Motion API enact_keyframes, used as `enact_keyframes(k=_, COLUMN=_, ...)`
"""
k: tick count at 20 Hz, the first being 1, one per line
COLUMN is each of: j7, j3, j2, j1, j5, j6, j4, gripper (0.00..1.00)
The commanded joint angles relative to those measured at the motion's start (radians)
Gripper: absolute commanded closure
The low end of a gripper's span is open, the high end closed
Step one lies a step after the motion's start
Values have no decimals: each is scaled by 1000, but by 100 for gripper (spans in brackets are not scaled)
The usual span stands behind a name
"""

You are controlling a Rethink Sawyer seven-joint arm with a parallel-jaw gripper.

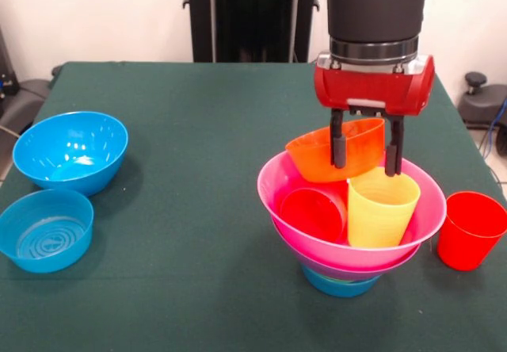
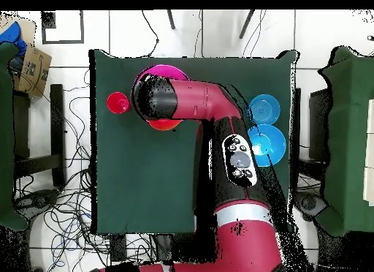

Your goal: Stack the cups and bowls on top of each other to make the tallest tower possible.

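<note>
Above the pink bowl (image 1: 277, 189), the claw (image 1: 365, 166) is open around the tilted orange bowl (image 1: 317, 158); resting unevenly on the cups (image 1: 380, 209), it may be sliding off.

Tower (image 2: 157, 70) mostly hidden beneath arm (image 2: 190, 101) overhead; pink bowl's (image 1: 277, 201) lower supports barely visible in front

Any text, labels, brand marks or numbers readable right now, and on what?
None can be read.
Cups, bowls and the gripper: no print shows in the front view.
Arm, overhead view: a grey panel with small dark marks, too small to read.
Cardboard box beside the table, overhead view: no legible marking.
</note>
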Motion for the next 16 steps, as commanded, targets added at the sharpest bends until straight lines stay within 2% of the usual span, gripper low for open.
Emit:
enact_keyframes(k=1, j7=34, j3=14, j2=-39, j1=32, j5=15, j6=191, j4=49, gripper=0)
enact_keyframes(k=10, j7=53, j3=1, j2=-60, j1=50, j5=13, j6=211, j4=49, gripper=0)
enact_keyframes(k=16, j7=61, j3=-5, j2=-38, j1=53, j5=5, j6=177, j4=52, gripper=0)
